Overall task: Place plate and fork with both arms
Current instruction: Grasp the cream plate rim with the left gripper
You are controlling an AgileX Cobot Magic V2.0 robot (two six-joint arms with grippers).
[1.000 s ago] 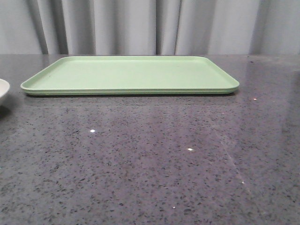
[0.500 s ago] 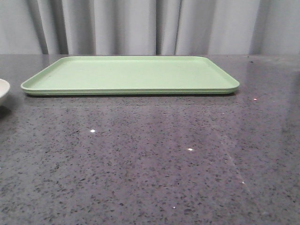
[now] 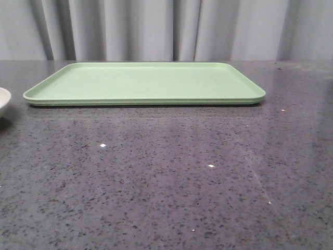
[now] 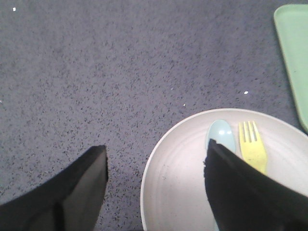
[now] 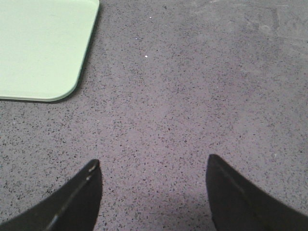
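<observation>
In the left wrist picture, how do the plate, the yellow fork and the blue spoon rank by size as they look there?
1. Plate, by far the largest.
2. and 3. Fork and spoon: unsure, since the left gripper finger hides part of each.

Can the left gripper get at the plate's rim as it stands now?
Probably yes: the left gripper is open, its fingers straddling the plate rim, with nothing between them; fork and spoon lie further in.
</observation>
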